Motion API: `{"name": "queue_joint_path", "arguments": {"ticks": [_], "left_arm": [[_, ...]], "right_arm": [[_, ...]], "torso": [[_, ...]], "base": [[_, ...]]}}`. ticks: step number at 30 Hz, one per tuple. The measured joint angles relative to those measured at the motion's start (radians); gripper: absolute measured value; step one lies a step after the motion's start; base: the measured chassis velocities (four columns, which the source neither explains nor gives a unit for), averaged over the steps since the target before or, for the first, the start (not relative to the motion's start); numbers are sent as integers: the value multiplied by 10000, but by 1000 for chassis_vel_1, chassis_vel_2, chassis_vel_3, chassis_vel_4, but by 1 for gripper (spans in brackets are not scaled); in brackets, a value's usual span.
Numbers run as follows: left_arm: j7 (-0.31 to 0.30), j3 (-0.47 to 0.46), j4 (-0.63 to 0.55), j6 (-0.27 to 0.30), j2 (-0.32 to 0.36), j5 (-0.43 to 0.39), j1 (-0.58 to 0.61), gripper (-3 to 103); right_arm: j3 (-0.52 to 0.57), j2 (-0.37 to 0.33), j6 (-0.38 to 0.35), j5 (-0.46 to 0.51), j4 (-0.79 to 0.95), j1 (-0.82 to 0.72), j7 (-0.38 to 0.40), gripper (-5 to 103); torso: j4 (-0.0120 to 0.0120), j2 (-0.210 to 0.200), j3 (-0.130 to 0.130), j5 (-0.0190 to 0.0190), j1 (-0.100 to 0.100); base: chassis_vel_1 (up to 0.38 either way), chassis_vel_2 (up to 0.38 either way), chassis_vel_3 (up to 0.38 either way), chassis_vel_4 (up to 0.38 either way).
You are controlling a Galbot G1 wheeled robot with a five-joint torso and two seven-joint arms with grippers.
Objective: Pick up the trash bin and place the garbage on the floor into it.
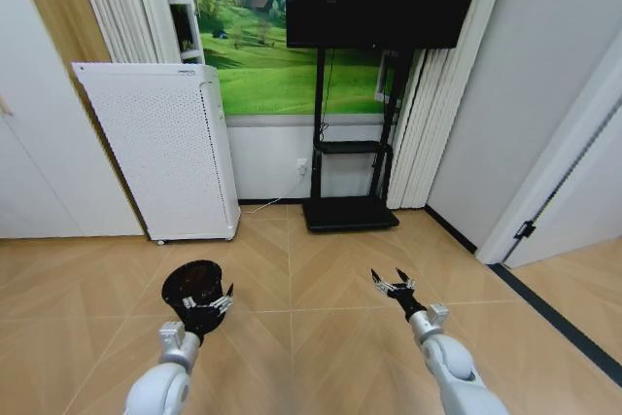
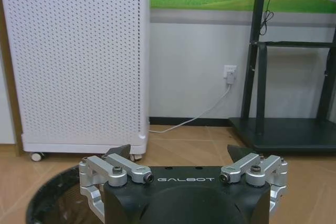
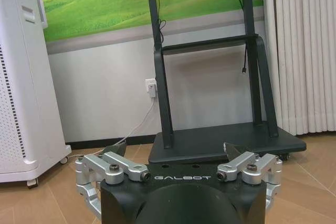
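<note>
I see herringbone parquet floor (image 1: pixel 321 269) running to a white perforated appliance (image 1: pixel 165 153) and a black TV stand (image 1: pixel 350 211). My left pincer (image 1: pixel 216 303) hooks the black trash bin (image 1: pixel 191 285) by its rim, off the floor. My right pincer (image 1: pixel 394 285) hangs spread apart, empty.

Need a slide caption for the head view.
Left gripper at the trash bin rim, right gripper open above the floor.
</note>
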Motion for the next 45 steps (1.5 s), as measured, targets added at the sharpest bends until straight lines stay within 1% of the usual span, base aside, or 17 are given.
{"name": "queue_joint_path", "arguments": {"ticks": [3, 10, 12, 15, 17, 18, 20, 21, 30, 39, 44, 45], "left_arm": [[-38, -105, -2, -21, -9, 155, 21, 100], [-110, -200, -40, -21, -3, 207, 65, 100], [-149, -287, -36, -16, 28, 150, 60, 100], [-156, -309, -25, -1, 51, 83, 32, 100], [-228, -267, 6, 53, 125, -169, -97, 100], [-228, -267, 6, 53, 125, -169, -97, 100], [-236, -206, 112, 68, 116, -226, -213, 100], [-236, -206, 112, 68, 116, -226, -213, 100], [-308, -58, 191, 100, 16, -305, -364, 100], [-317, -85, 208, 104, -89, -297, -341, 100], [-353, -130, 35, 127, -84, -331, -293, 100], [-354, -188, -62, 130, -34, -354, -222, 100]], "right_arm": [[17, 12, 3, -22, -48, -23, 38, 100], [51, 40, 16, -28, -52, -84, 103, 100], [93, 81, 39, -58, -25, -189, 139, 100], [123, 101, 61, -77, 21, -255, 161, 100], [237, 130, 68, -77, 279, -412, 266, 100], [237, 130, 68, -77, 279, -412, 266, 100], [284, 142, 58, -46, 393, -457, 324, 100], [284, 142, 58, -46, 393, -457, 324, 100], [355, 97, 40, 93, 386, -454, 440, 100], [376, -2, -43, 175, 520, -511, 524, 100], [520, 156, -124, 214, 685, -567, 592, 100], [573, 277, -123, 175, 724, -609, 598, 100]], "torso": [[-1, 83, 61, 1, 24], [1, 224, 174, 0, 51], [1, 356, 278, 1, 78], [0, 436, 340, 1, 96], [0, 672, 515, 1, 159], [0, 672, 515, 1, 159], [0, 818, 624, 1, 195], [0, 818, 624, 1, 195], [1, 1261, 936, 2, 328], [1, 1563, 1148, 2, 417], [0, 1723, 1254, 1, 470], [1, 1815, 1319, 1, 500]], "base": [[0, 0, 0, 0], [0, 0, 0, 0], [0, 0, 0, 0], [0, 0, 0, 0], [0, 0, 0, 0], [0, 0, 0, 0], [0, 0, 0, 0], [0, 0, 0, 0], [0, 0, 0, 0], [0, 0, 0, 0], [0, 0, 0, 0], [0, 0, 0, 0]]}}
